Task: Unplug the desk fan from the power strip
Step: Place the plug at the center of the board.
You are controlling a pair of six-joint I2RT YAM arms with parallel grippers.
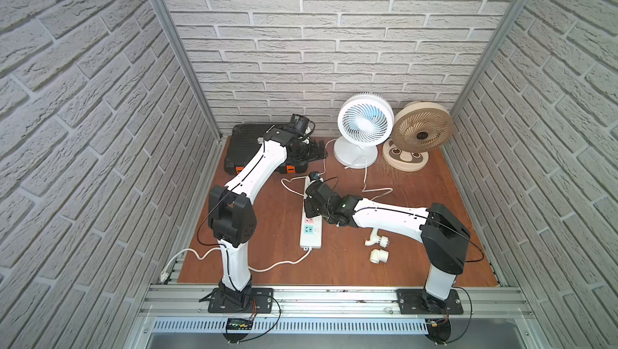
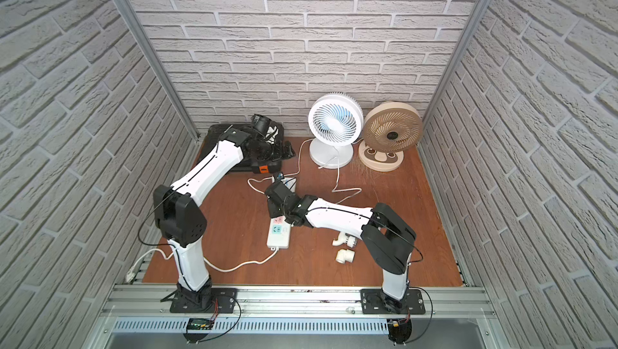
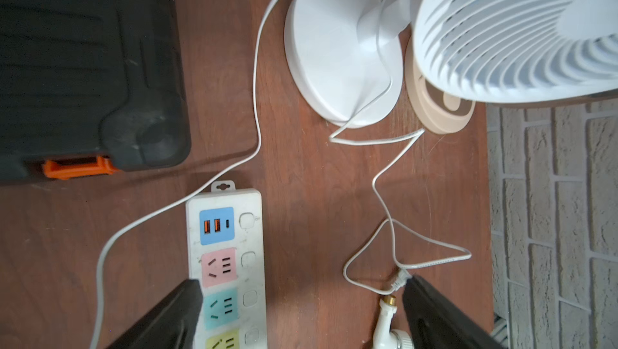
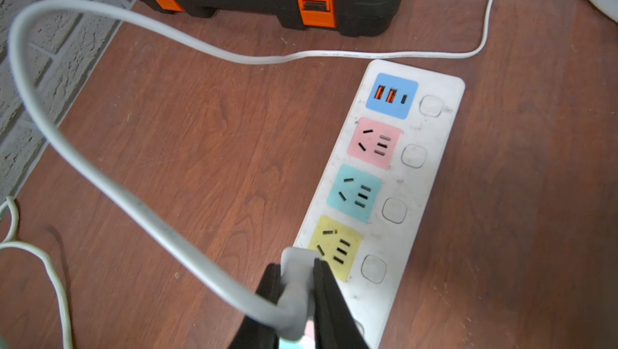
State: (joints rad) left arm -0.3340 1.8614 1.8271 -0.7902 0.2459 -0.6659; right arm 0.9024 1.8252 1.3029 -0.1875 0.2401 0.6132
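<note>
The power strip [image 1: 311, 230] [image 2: 279, 235] lies lengthways mid-table, a white bar with pastel sockets. The sockets that show on the power strip [image 4: 431, 150] [image 3: 257, 247] are empty. The white desk fan [image 1: 364, 123] [image 2: 335, 120] [image 3: 341, 46] stands at the back. Its cord [image 4: 100, 180] loops to a white plug [image 4: 298, 258]. My right gripper [image 4: 296, 272] [image 1: 309, 212] is shut on that plug, beside the yellow socket and over the strip; the prongs are hidden. My left gripper [image 3: 301, 294] [image 1: 319, 150] hangs open and empty near the toolbox's right end.
A black toolbox [image 1: 254, 143] with orange latches sits back left. A beige fan [image 1: 423, 131] stands right of the white one, and a thin cable [image 3: 394, 247] trails forward from the fans. Two white pipe fittings [image 1: 379, 247] lie front right. The strip's cord [image 1: 274, 265] runs front left.
</note>
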